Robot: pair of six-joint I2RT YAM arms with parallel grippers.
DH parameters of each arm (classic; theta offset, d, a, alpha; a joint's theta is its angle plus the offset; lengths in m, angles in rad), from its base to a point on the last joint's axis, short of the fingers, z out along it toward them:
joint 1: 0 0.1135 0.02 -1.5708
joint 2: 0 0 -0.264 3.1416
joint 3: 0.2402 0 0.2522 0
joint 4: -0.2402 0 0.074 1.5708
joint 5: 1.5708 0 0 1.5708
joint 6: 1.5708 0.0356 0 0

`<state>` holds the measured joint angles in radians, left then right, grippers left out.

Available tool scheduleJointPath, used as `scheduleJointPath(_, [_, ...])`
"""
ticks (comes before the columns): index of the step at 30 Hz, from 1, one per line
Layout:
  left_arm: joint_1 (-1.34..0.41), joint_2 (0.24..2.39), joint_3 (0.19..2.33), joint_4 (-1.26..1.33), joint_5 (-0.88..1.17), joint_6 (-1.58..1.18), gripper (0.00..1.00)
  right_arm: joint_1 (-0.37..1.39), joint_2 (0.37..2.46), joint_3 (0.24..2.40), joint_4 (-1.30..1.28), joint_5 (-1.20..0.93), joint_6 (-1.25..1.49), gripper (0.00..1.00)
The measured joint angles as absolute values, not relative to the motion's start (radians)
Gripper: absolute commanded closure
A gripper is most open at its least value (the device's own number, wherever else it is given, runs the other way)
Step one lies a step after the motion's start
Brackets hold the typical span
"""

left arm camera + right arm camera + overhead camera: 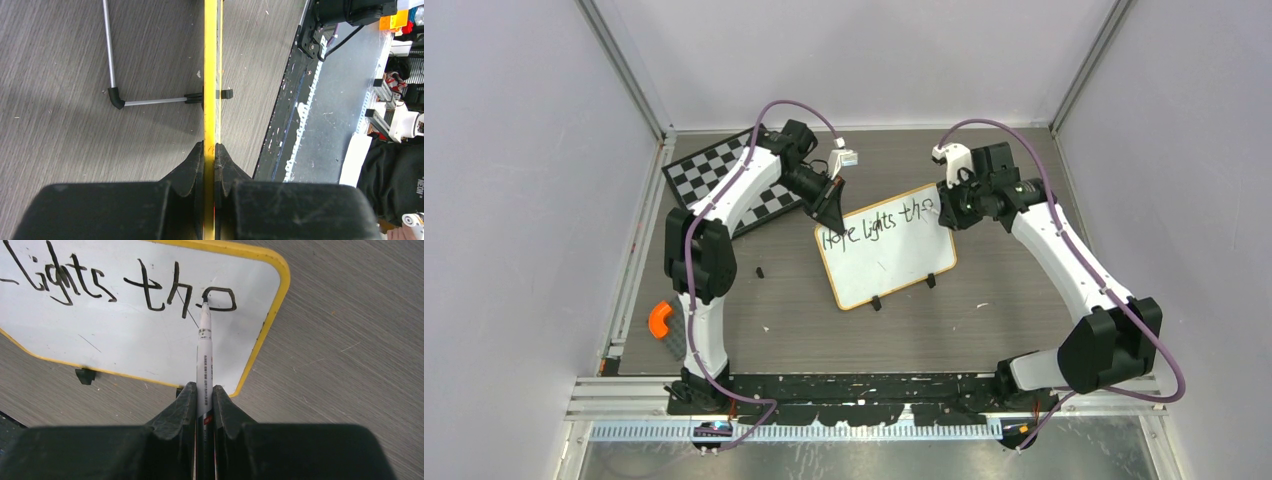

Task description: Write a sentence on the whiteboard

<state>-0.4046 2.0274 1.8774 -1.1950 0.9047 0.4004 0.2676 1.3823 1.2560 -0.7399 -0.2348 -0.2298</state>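
Whiteboard (886, 247) is sitting mid-tabletop (1024, 330), showing "lights th" plus an o-like loop; the first word is probably "Hope", small in the top view. Right claw (204, 390) is pinching a white marker (204, 355), tip touching the loop, barrel print unreadable. Left claw (210, 150) is clamping the board's yellow rim.

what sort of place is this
Probably a robotics lab test cell: plain panels on aluminium posts enclose a table, robot arms are bolted at its near edge, and a whiteboard and chessboard serve as props.
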Motion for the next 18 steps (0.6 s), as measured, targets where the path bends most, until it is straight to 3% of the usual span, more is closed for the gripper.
scheduleJointPath(18, [-0.405,2.028,1.877,-1.195,0.905,0.403,1.00,0.253,1.367,1.223,-0.789,-0.186,-0.264,1.00])
